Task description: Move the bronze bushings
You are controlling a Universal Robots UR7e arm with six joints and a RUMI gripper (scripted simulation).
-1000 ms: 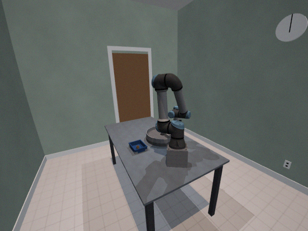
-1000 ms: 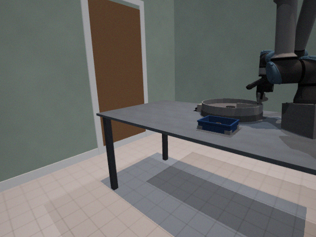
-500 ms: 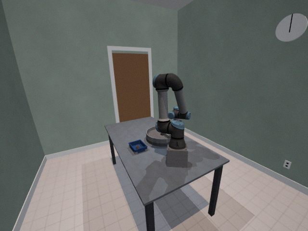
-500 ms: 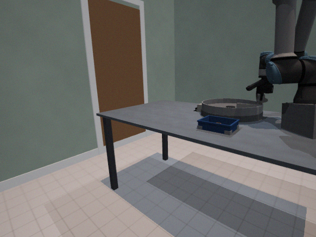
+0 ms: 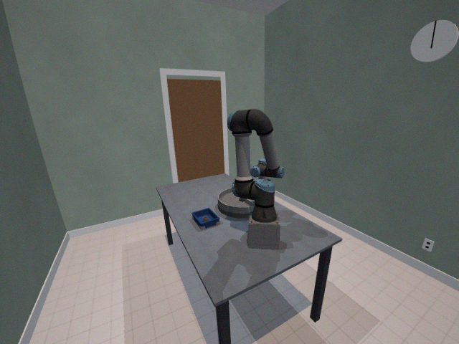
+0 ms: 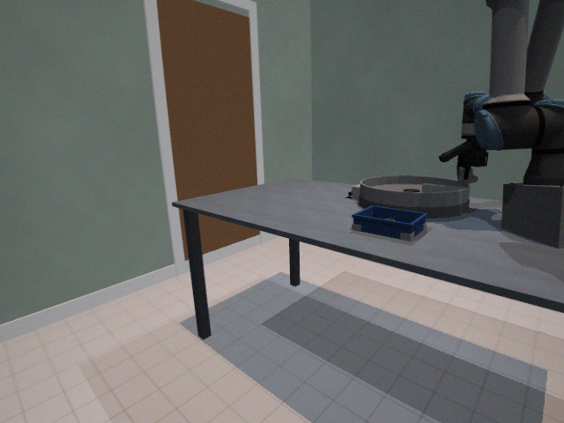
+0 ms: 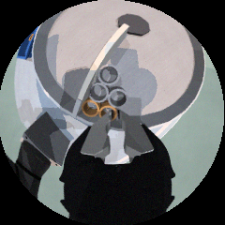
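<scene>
Above the turntable [image 5: 236,209] [image 6: 411,200] [image 7: 199,56], the gripper [image 6: 463,174] [image 7: 114,110] points downward.
Its fingers look nearly closed; whether they grip a bronze bushing [image 7: 108,107], I cannot tell.
</scene>
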